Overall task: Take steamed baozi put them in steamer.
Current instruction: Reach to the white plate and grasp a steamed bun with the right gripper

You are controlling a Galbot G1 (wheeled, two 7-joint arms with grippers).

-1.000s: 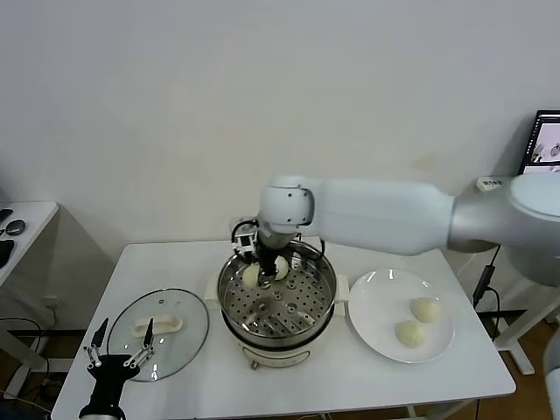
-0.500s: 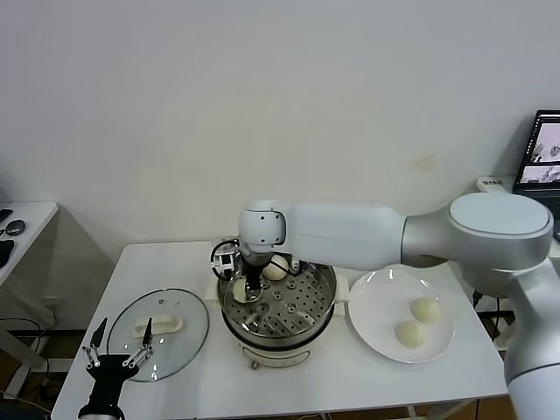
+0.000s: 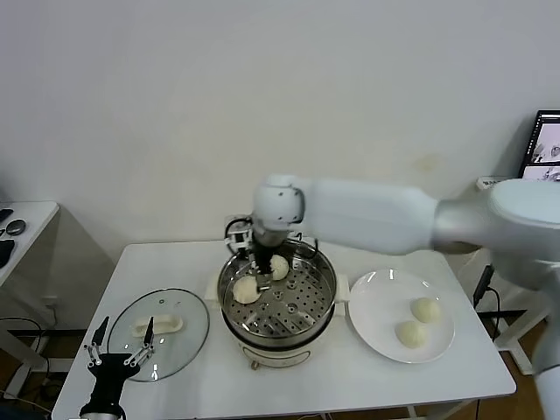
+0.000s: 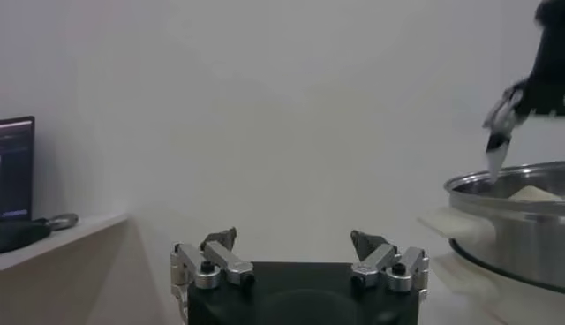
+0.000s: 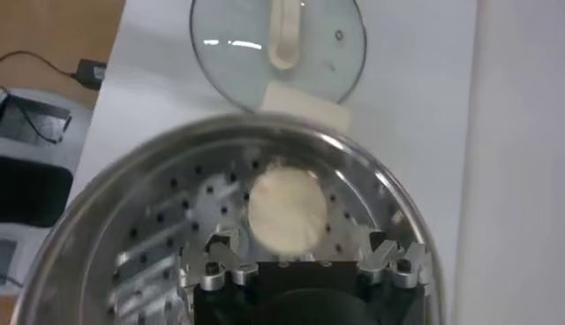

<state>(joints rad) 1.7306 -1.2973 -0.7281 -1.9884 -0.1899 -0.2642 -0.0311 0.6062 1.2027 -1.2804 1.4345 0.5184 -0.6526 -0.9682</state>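
Noted: right claw (image 3: pixel 260 276) spread apart, apparently just clear above the released baozi (image 3: pixel 246 290) on the steamer (image 3: pixel 325 289) tray beside a second one; risk of nudging either on withdrawal; left claw open, parked in front of the lid.

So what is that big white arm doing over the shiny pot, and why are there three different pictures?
It is a robot with two arms. One picture comes from a camera on its head, the other two from cameras on its wrists.

On the table stands a steamer with two steamed baozi inside. Two more wait on a white plate. A glass lid lies beside the steamer.

The right claw hangs open above a bun in the steamer, holding nothing. The left claw waits open at the table's front edge, near the lid.
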